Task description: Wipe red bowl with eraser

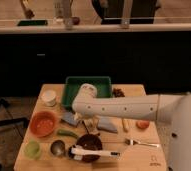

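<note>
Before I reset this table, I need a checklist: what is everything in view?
table: 1, wooden, centre
tray: 1, green, table's back
cup: 1, white, left of tray
red bowl: 1, orange-red, left side
small cup: 1, green, front left
dark bowl: 1, maroon, front, holding white brush
fork: 1, metal, front right
pad: 2, blue-grey, centre
eraser: 1, tan, centre, by gripper
arm: 1, white, reaching from right
gripper: 1, open, low over table centre

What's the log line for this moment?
gripper: open, low over eraser | eraser: on table, not lifted | red bowl: apart from gripper, untouched
</note>
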{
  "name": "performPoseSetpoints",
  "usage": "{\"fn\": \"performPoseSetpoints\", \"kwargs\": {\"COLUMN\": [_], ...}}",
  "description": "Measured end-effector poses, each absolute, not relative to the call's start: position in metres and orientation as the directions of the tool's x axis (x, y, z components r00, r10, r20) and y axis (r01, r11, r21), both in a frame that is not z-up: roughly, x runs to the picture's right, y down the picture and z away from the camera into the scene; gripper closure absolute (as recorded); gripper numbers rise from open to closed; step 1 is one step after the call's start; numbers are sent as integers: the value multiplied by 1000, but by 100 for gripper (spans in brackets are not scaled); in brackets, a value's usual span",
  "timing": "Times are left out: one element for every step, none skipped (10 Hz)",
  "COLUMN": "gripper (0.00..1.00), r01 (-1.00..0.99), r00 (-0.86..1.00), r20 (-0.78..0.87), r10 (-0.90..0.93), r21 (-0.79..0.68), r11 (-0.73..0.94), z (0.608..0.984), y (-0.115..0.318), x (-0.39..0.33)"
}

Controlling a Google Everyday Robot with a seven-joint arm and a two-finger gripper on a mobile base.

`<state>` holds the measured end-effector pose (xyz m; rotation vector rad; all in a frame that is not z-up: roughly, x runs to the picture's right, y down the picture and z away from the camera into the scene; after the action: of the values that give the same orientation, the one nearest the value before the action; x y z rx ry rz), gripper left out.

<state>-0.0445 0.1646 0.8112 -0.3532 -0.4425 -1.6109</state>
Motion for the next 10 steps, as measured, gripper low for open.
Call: {"fn": "performPoseSetpoints", "kwargs": {"gripper": [20,20,20,20,20,20,20,20,20,20], "r01": [992,983,971,957,944,931,924,915,898,889], "r00": [-125,-182,-236,-288,-328,-359,-376,-397,-434,-455], "r20": [488,494,495,489,486,486,487,486,487,489], "r10": [-864,-850,-836,-823,-810,-797,-789,-778,-758,-745], "r21": [91,122,152,185,213,243,257,271,296,306], "r11": [-92,-140,-185,-225,-254,-272,-282,-297,-325,-342], "z": [812,813,812,812,812,813,814,816,818,820], "y": [167,170,172,174,176,178,179,179,184,188], "x": [-46,-47,-47,-46,-44,-41,-38,-37,-38,-35]}}
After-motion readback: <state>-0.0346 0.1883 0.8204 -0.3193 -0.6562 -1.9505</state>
